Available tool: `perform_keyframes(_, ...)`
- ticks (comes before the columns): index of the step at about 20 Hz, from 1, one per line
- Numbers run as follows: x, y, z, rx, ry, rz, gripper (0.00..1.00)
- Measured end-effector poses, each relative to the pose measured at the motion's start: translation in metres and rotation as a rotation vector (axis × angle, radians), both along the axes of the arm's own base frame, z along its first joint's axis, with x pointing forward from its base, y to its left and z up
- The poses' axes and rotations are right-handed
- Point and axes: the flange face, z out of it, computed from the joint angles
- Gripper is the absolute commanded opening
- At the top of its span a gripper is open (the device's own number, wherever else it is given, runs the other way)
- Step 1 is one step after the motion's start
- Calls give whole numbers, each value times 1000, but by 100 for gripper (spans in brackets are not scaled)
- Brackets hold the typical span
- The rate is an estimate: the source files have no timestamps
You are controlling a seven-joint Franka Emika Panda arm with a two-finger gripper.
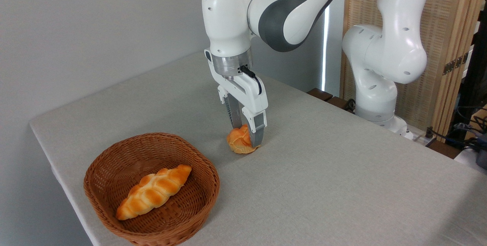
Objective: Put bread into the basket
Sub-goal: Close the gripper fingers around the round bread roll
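Basket (205,170) near; bread (239,141) on table, between hand (247,133) fingers.

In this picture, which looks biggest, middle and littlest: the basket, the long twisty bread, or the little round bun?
1. The basket looks biggest.
2. The long twisty bread lying inside it comes next.
3. The little round bun between the fingers of the robot's hand looks littlest. It sits farther from the camera, but not enough to change the order.
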Motion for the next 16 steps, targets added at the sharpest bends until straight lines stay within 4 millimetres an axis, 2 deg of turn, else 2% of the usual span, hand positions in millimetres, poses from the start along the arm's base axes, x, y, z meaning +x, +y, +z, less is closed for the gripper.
perform_keyframes(8,0,0,0,-1,-1,-24,36)
perform_keyframes(16,0,0,0,-1,-1,-24,36)
